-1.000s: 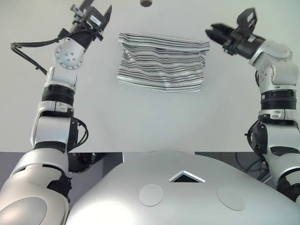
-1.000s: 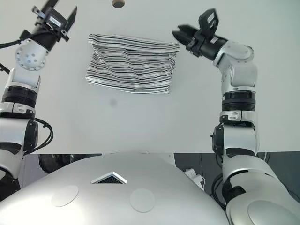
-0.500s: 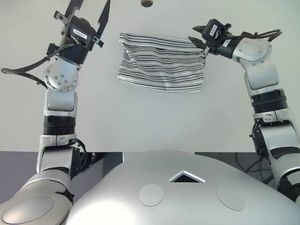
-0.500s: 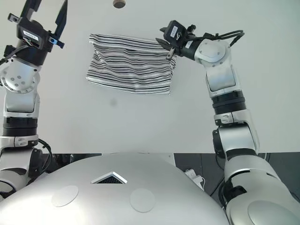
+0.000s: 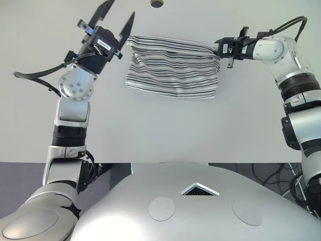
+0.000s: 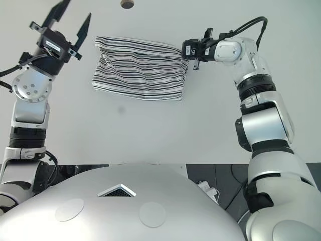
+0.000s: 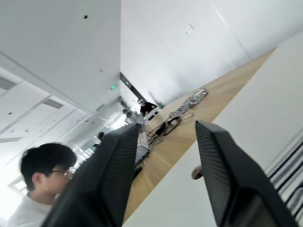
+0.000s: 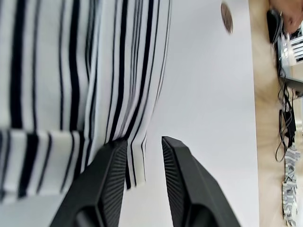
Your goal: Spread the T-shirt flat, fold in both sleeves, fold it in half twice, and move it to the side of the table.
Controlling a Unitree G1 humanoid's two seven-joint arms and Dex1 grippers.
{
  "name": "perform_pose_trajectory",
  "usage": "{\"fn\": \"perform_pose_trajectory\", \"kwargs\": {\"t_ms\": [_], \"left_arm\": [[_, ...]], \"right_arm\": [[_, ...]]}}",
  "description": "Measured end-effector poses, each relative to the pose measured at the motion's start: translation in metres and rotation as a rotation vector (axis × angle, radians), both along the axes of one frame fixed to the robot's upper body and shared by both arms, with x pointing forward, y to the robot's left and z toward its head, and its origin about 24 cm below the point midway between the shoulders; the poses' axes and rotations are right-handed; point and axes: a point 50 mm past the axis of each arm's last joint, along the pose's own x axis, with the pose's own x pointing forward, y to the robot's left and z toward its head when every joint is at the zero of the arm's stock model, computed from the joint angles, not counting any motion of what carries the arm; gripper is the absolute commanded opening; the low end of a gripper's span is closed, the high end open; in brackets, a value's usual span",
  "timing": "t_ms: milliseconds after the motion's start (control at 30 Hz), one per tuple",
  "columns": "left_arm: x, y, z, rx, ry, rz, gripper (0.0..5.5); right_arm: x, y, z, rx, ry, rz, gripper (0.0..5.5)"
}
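Note:
The black-and-white striped T-shirt point(image 5: 173, 70) lies folded into a rumpled rectangle on the white table point(image 5: 160, 130), toward the far side. My right gripper point(image 5: 219, 49) is at its far right corner. In the right wrist view its fingers point(image 8: 111, 179) stand part open, with the shirt's striped edge point(image 8: 135, 161) between them. My left gripper point(image 5: 119, 10) is held up off the table just left of the shirt's far left corner, open and holding nothing, its fingers point(image 7: 222, 179) spread wide.
A small round hole point(image 5: 157, 3) sits in the tabletop beyond the shirt. Bare white table surrounds the shirt on the left, right and near sides. The table's near edge point(image 5: 160, 162) runs just in front of me.
My right gripper went from open beside the shirt onto its far right corner, still part open. My left gripper swung in toward the shirt's far left corner, still open.

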Motion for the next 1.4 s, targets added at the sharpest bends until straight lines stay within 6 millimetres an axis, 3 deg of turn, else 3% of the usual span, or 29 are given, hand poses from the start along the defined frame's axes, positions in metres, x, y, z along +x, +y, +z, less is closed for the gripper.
{"fn": "perform_pose_trajectory", "kwargs": {"t_ms": [233, 400, 467, 600, 733, 867, 1033, 1167, 1267, 1400], "left_arm": [[-0.008, -0.008, -0.009, 0.041, 0.030, -0.040, 2.19], [-0.009, -0.005, -0.013, -0.186, 0.044, 0.027, 2.19], [-0.011, 0.002, -0.011, -0.268, 0.034, 0.060, 2.19], [-0.014, 0.002, -0.009, -0.337, -0.030, 0.099, 2.19], [-0.016, -0.001, -0.008, -0.329, -0.055, 0.101, 2.19], [-0.016, 0.000, -0.005, -0.324, -0.073, 0.098, 2.19], [-0.016, 0.004, -0.005, -0.312, -0.074, 0.110, 2.19], [-0.015, 0.010, -0.004, -0.290, -0.067, 0.133, 2.19], [-0.013, 0.012, -0.005, -0.238, -0.061, 0.145, 2.19], [-0.012, 0.020, -0.001, -0.184, -0.078, 0.168, 2.19]], "right_arm": [[0.003, -0.001, 0.002, -0.037, -0.049, 0.007, 1.36], [0.018, 0.017, 0.055, 0.303, -0.246, -0.031, 1.36], [0.019, 0.021, 0.064, 0.342, -0.290, -0.029, 1.36], [0.021, 0.041, 0.055, 0.344, -0.274, -0.003, 1.36], [0.016, 0.045, 0.023, 0.180, -0.178, 0.039, 1.36], [0.011, 0.031, -0.005, 0.020, -0.076, 0.025, 1.36], [0.015, 0.025, -0.003, -0.086, -0.066, 0.052, 1.36], [0.014, 0.008, -0.004, -0.196, -0.088, 0.058, 1.36], [0.010, -0.022, -0.001, -0.319, -0.102, 0.062, 1.36], [-0.019, -0.061, 0.009, -0.407, 0.022, 0.087, 1.36]]}}
